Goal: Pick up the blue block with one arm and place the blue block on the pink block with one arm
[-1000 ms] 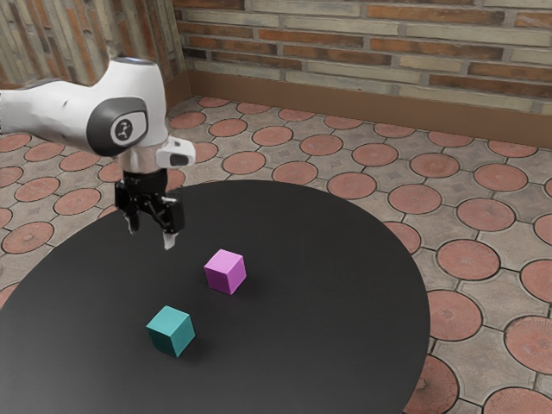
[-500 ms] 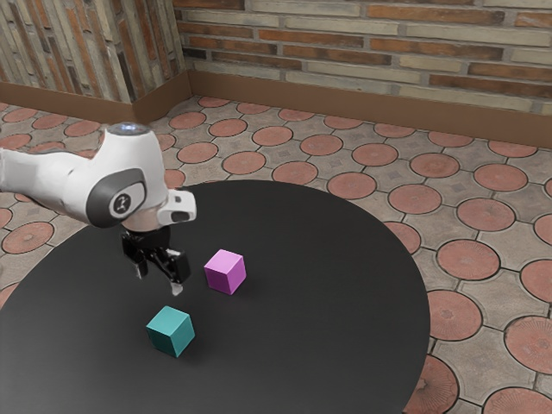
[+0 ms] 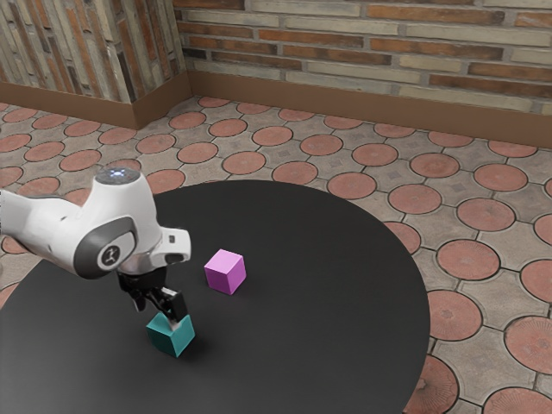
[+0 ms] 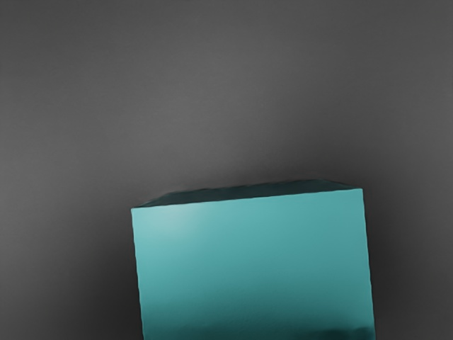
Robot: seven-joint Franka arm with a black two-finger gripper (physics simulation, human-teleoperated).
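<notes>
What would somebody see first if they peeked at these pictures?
The big white robot arm bends low over a round black table, its gripper open right at the top of the blue block. That block looms large in the wrist view too. A bright pink block sits apart from it, toward the exterior view's right.

No legible text or numerals; the small white emblem on the arm is unreadable.
</notes>
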